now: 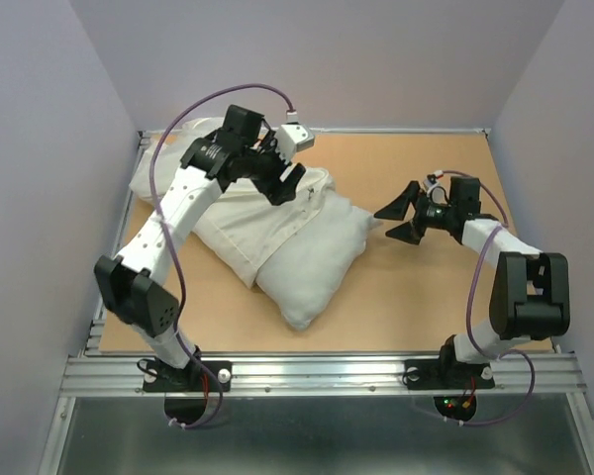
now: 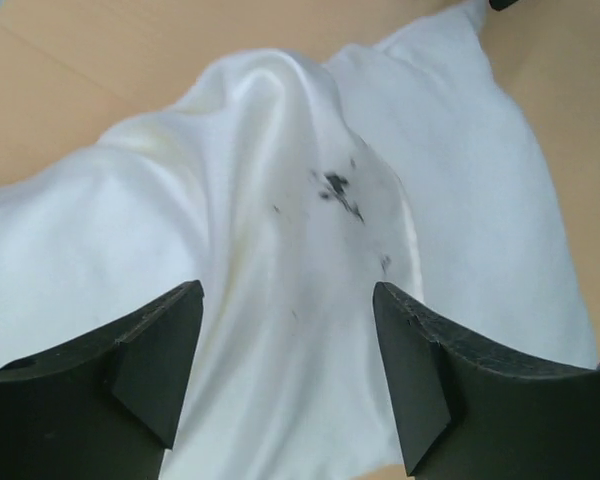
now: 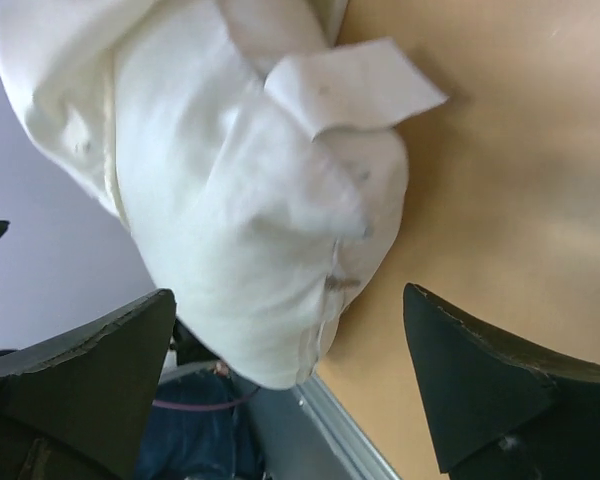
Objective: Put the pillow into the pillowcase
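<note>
Pillow (image 1: 315,259): lies diagonally on the table (image 1: 426,297), left of centre. Its plump near-right end is exposed. The far-left part is under, or possibly inside, the pillowcase (image 1: 240,223); the overhead view does not show which. The pillowcase is bunched and wrinkled and trails to the far-left corner.

Left gripper (image 1: 289,182): above the case near its junction with the pillow. Jaws are apart with nothing between them. In the wrist view a raised cream fold lies below the fingers (image 2: 150,360).

Right gripper (image 1: 387,223): just beside the pillow's right corner, apart from it. Jaws are spread wide and empty. Its wrist view shows a loose fabric flap at that corner.

Risks, as judged:
- Neither arm holds the case, so its mouth can slump shut. A push on the pillow would then shove the whole bundle across the table instead of seating it.
- The left jaws could pinch case and pillow together, or both layers of the case. That would pin the opening closed.
- The right jaws could close on the thin flap alone and drag it without moving the pillow.
- Slack near the far-left table edge could hang over and snag.
</note>
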`<state>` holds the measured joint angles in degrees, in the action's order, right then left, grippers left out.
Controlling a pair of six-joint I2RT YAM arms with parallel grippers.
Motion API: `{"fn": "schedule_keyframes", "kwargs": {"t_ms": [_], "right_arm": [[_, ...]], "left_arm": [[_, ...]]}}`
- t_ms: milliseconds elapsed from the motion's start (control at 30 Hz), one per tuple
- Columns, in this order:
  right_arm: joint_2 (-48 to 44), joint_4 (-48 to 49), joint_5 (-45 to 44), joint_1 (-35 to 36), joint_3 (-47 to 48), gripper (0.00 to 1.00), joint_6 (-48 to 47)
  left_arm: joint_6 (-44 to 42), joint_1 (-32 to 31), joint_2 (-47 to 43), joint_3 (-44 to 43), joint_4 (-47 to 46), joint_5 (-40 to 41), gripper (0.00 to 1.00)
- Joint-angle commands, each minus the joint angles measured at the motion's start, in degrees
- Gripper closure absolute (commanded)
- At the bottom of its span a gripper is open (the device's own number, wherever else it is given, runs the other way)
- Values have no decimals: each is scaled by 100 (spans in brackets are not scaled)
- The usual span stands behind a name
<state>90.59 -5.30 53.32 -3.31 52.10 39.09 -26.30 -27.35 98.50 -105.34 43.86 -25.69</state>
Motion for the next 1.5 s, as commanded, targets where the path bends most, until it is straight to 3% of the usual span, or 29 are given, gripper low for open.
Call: {"fn": "schedule_keyframes", "kwargs": {"t_ms": [0,133,267,333,367,433,467,567,600,667,733,767,867,900,967,1033,1233,1333,1467], "right_arm": [[-418,-340,671,173,-647,0,-244],[-350,-296,496,724,-588,0,-323],[342,-252,478,1235,52,0,-437],[660,-130,329,1254,317,8,-394],[949,-112,224,1245,641,22,-402],[1197,-103,-23,1219,941,32,-438],[1294,-77,-102,1158,1186,42,-429],[1243,204,-322,938,1364,56,-262],[1199,414,-357,868,1382,65,-192],[1058,477,-533,675,1382,67,-7],[979,671,-656,595,1435,63,55],[970,662,-648,569,1452,46,-15],[812,609,-613,385,1347,11,176],[759,592,-525,358,1277,7,178],[506,548,-288,183,954,3,371],[277,346,-78,182,593,1,520],[-384,293,144,252,-559,0,732],[-332,302,83,505,-587,0,705],[28,337,21,761,-341,0,591]], "left_arm": [[-533,-42,-849,1083,378,450,20],[-577,-86,-736,1920,-112,592,22],[-516,-375,115,1641,-728,539,32],[-490,-516,868,895,-922,495,47],[-437,-543,1116,570,-1097,504,60],[-270,-587,1855,-668,-1125,303,70],[-287,-613,2057,-1098,-1038,241,78],[-410,-797,2542,-2208,-1185,223,87],[-419,-850,2604,-2463,-1282,223,92],[-419,-981,2692,-2631,-1546,205,94],[-385,-1044,2657,-2702,-1678,380,91],[-236,-1044,2614,-2694,-1670,477,79],[-60,-1018,2105,-2082,-1538,827,52],[-24,-1018,1894,-2078,-1521,916,48],[2,-1018,1200,-1299,-1538,1092,39],[20,-1035,656,-667,-1433,1338,37],[231,-1132,249,162,-878,1787,35],[223,-1210,344,338,-1098,1962,33],[222,-1220,898,-170,-1028,2059,33]]}}
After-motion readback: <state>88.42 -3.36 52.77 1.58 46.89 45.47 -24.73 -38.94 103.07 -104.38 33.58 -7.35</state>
